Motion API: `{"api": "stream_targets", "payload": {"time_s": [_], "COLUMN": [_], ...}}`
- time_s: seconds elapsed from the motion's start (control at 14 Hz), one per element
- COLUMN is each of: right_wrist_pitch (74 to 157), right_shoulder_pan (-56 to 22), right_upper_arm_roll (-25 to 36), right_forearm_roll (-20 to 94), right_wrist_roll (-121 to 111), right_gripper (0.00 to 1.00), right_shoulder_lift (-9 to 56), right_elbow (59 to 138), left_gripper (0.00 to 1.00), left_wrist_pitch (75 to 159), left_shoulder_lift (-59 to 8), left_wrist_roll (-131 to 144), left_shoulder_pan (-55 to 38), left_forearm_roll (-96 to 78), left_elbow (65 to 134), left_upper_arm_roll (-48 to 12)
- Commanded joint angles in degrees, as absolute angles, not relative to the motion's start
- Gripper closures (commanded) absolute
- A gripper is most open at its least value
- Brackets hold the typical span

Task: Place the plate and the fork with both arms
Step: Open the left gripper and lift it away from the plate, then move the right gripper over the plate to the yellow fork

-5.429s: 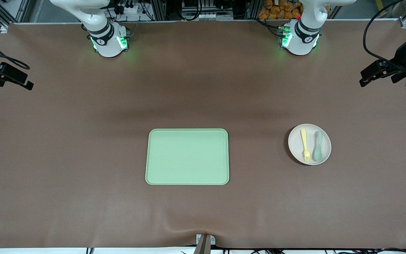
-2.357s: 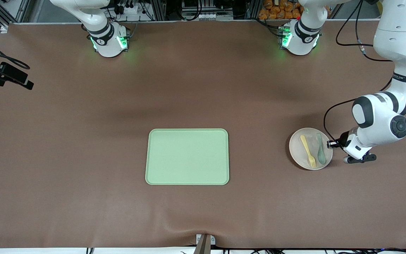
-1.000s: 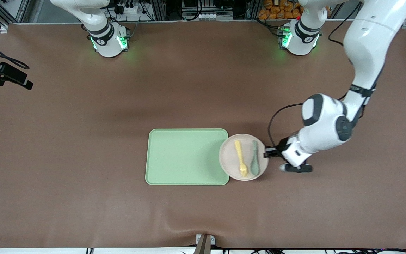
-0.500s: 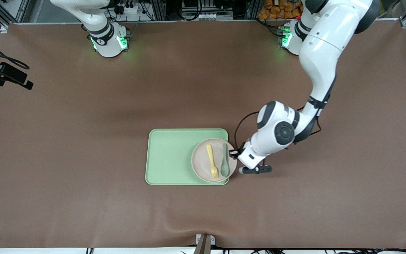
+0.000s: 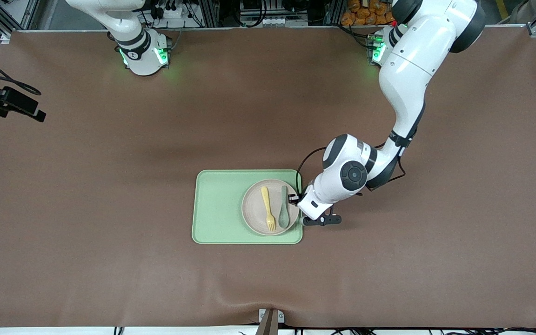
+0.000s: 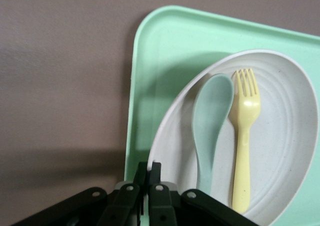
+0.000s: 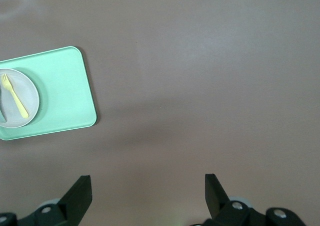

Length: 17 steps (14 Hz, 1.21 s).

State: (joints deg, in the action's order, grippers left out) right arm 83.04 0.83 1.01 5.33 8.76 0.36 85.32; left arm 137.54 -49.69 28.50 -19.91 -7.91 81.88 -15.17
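Note:
The round beige-pink plate (image 5: 255,209) is over the light green tray (image 5: 219,207), at the tray's end toward the left arm. The pale yellow fork (image 5: 267,213) and a grey-green spoon (image 5: 283,211) lie side by side on the plate. My left gripper (image 5: 294,199) is shut on the plate's rim. The left wrist view shows its fingers (image 6: 148,168) pinching the rim, with the plate (image 6: 285,136), fork (image 6: 243,136), spoon (image 6: 210,126) and tray (image 6: 160,60). I cannot tell whether the plate rests on the tray. My right gripper (image 7: 148,186) is open and empty, waiting high at the right arm's end (image 5: 35,114).
The brown table mat (image 5: 110,186) surrounds the tray. The right wrist view shows the tray (image 7: 65,85), the plate (image 7: 30,93) and the fork (image 7: 14,95) from afar. A metal bracket (image 5: 270,318) sits at the table's nearest edge.
My left arm came in, took the plate by its rim and carried it with fork and spoon from the left arm's end to over the tray. The right gripper barely shifted.

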Motion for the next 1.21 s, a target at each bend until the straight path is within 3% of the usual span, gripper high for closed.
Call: {"api": "stream_targets", "payload": {"time_s": [0.0,0.07,0.36,0.71,1.14], "right_wrist_pitch": [83.23,83.23,83.06,83.67,94.9], "right_shoulder_pan": [0.01,-0.09,-1.05,-3.33,-11.68], "right_upper_arm_roll": [0.7,0.7,0.7,0.62,0.62], "right_forearm_roll": [5.36,5.36,5.45,5.71,5.62], "right_wrist_roll": [8.53,8.53,8.96,8.79,9.4], "right_gripper": [0.0,0.0,0.0,0.0,0.0], "right_shoulder_lift": [0.61,0.96,2.1,5.18,12.82], "right_elbow": [85.25,85.25,85.25,85.17,83.5], "left_gripper": [0.7,0.01,0.0,0.0,0.0], "left_wrist_pitch": [137.64,137.64,133.1,104.2,86.24], "left_shoulder_lift": [-51.06,-50.89,-45.2,-25.88,-9.77], "left_wrist_roll": [29.09,28.92,29.44,29.27,27.34], "left_shoulder_pan": [-21.27,-21.27,-20.22,-13.38,-3.35], "left_forearm_roll": [-8.35,-8.0,-3.1,5.43,5.8], "left_elbow": [79.54,79.54,79.98,80.07,80.07], "left_upper_arm_roll": [-14.5,-14.5,-13.72,-12.74,-12.83]}}
